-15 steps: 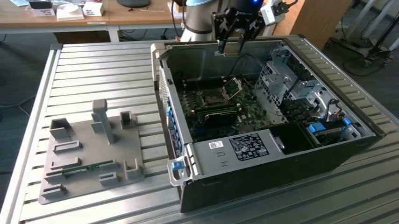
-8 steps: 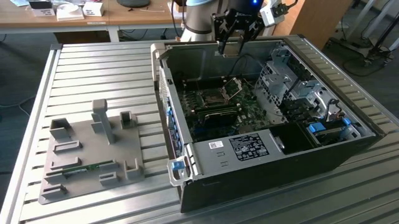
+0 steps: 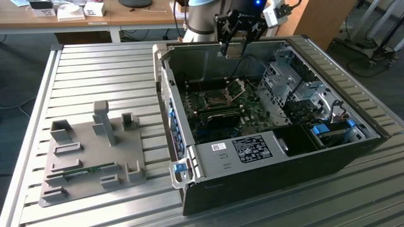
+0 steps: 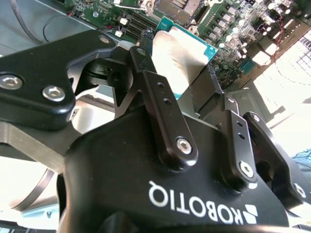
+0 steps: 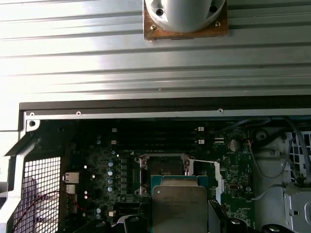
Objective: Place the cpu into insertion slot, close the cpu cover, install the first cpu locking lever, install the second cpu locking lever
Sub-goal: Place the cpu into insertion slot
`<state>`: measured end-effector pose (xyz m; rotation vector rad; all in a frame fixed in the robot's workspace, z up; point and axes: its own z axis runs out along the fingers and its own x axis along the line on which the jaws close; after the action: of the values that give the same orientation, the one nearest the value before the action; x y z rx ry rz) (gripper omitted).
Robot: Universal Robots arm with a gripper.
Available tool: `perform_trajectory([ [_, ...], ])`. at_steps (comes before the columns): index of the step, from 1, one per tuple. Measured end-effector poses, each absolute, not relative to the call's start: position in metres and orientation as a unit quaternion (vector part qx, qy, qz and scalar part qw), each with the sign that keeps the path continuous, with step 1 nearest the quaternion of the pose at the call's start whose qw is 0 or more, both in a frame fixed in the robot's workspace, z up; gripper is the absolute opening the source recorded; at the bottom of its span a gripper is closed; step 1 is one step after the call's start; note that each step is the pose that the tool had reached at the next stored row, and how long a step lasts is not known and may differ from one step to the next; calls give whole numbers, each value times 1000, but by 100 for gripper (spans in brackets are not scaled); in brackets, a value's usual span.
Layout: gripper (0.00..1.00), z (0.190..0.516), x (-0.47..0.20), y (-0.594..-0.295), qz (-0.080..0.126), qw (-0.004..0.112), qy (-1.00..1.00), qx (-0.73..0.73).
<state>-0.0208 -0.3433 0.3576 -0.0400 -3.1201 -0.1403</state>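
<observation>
My gripper point(image 3: 235, 47) hangs above the inside of the open computer case point(image 3: 265, 156), shut on the cpu point(image 3: 232, 50), a flat square chip with a silvery top and a green edge. In the second wrist view the cpu point(image 4: 181, 56) sits between the black fingers point(image 4: 146, 73). The first wrist view has the cpu point(image 5: 180, 206) just short of the insertion slot point(image 5: 164, 167), a square socket with a dark centre. In the exterior view the insertion slot point(image 3: 218, 98) lies on the green board below the gripper. The cpu cover point(image 3: 236, 89) stands tilted up beside it.
The case lies on a ribbed metal table point(image 3: 101, 75). Long black memory slots point(image 5: 155, 136) run beside the socket, and drive cages point(image 3: 296, 90) fill the case at the exterior view's right. A grey fixture plate point(image 3: 94, 151) with blocks lies at the exterior view's left.
</observation>
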Motion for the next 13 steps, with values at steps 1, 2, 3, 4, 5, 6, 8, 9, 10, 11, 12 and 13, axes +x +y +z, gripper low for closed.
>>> perform_trajectory([
  [1, 54, 357, -21, -343, -45, 9, -999, -13],
  [2, 54, 357, -21, -343, -45, 9, -999, -13],
  [3, 54, 356, -21, -343, -45, 9, -999, -13],
  [4, 54, 356, -21, -343, -45, 9, -999, -13],
  [5, 54, 355, -21, -343, -45, 9, -999, -13],
  [6, 54, 355, -21, -343, -45, 9, -999, -13],
  [8, 54, 354, -21, -343, -45, 9, -999, -13],
  [9, 54, 354, -21, -343, -45, 9, -999, -13],
  [10, 54, 354, -21, -343, -45, 9, -999, -13],
  [11, 54, 353, -21, -343, -45, 9, -999, -13],
  [12, 54, 353, -21, -343, -45, 9, -999, -13],
  [13, 54, 353, -21, -343, -45, 9, -999, -13],
])
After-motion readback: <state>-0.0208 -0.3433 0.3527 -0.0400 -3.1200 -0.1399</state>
